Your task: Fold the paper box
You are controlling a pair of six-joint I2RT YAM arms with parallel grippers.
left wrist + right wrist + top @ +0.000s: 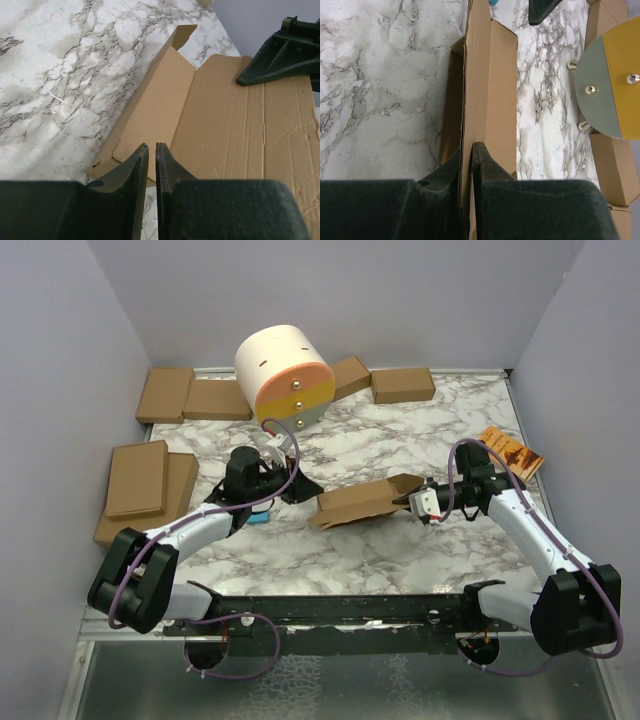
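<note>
The paper box (362,502) is a brown cardboard sheet, partly folded, held up over mid-table with one long panel raised. My right gripper (410,501) is shut on the box's right end. In the right wrist view its fingers (468,146) pinch the edge of an upright panel (487,85). My left gripper (300,489) is at the box's left end. In the left wrist view its jaws (152,146) are shut with only a thin slit and nothing between them, just short of the cardboard (225,125). The right gripper's finger (277,60) rests on the sheet's far side.
A round drum (283,375) with a yellow, orange and grey face stands at the back. Ready-made brown boxes lie at the back left (190,396), back right (403,385) and left (140,485). An orange booklet (512,452) lies at the right. A small blue item (258,517) sits under the left arm.
</note>
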